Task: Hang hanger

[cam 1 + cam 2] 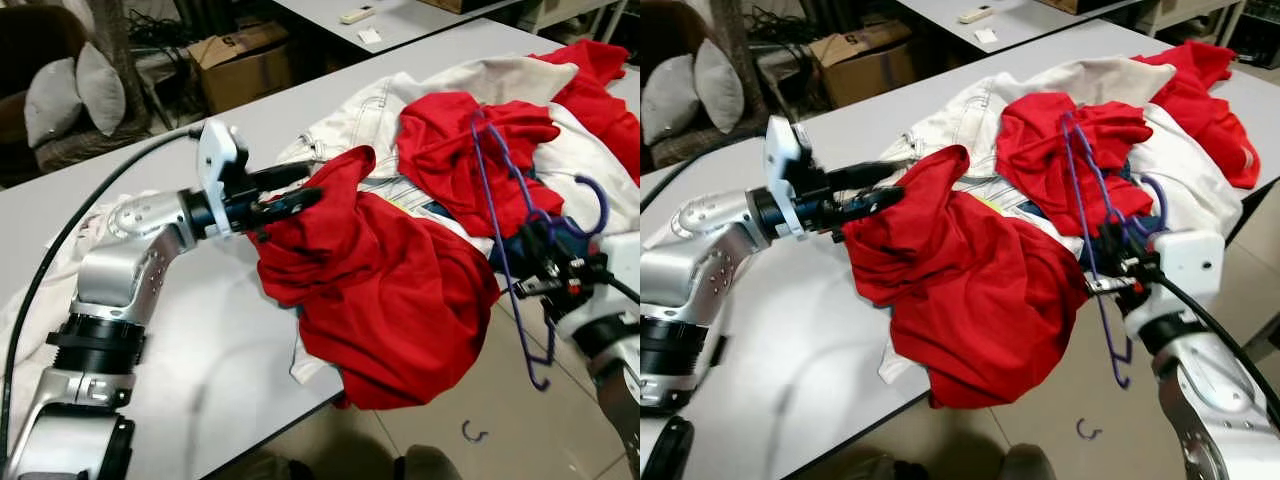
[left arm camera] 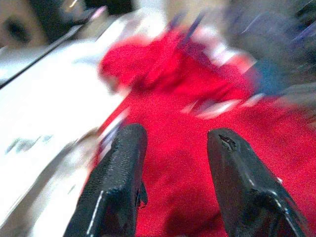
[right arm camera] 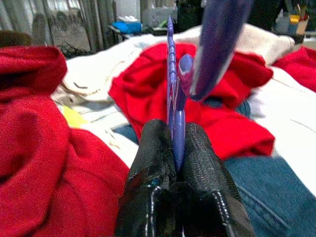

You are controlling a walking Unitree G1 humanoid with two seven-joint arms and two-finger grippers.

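A purple wire hanger (image 1: pixel 497 205) stands nearly upright off the table's right edge, its hook (image 1: pixel 596 203) curling to the right. My right gripper (image 1: pixel 547 277) is shut on it beside the hook; in the right wrist view the hanger (image 3: pixel 174 98) rises from between the closed fingers (image 3: pixel 148 163). A big red garment (image 1: pixel 390 280) lies bunched on the table and droops over the front edge. My left gripper (image 1: pixel 296 188) is open at the garment's upper left edge. In the blurred left wrist view, red cloth (image 2: pixel 177 148) shows between its two fingers (image 2: pixel 123 168).
A heap of clothes covers the grey table (image 1: pixel 220 340): a white garment (image 1: pixel 450 85), more red ones (image 1: pixel 590 90) and jeans. A small purple hook (image 1: pixel 472 433) lies on the floor. A cardboard box (image 1: pixel 240 60) and cushions (image 1: pixel 75 90) sit behind.
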